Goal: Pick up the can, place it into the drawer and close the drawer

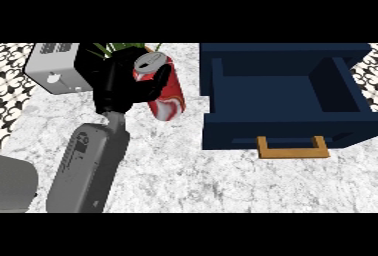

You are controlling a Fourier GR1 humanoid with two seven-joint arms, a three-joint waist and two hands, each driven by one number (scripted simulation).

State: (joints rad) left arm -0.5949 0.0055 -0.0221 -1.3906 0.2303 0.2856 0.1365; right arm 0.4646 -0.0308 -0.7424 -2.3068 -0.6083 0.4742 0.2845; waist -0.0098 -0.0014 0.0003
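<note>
One hand (122,85) in view, the left, fingers (156,79) curled round the red can (166,95) at about 11 o'clock on the tabletop (221,175); open blue drawer (284,95) sits at 2 o'clock.

No word, number or brand can be read anywhere. The can (164,90), held in the curled fingers of the left hand (122,85), shows only red and white swirls on its side, with no lettering to make out. The grey forearm (87,170) below the hand carries a band of small dark marks running along it, too fine to read. The white box (55,67) just left of the hand has rows of dark lines on its top and a small white knob, neither legible as text.
</note>
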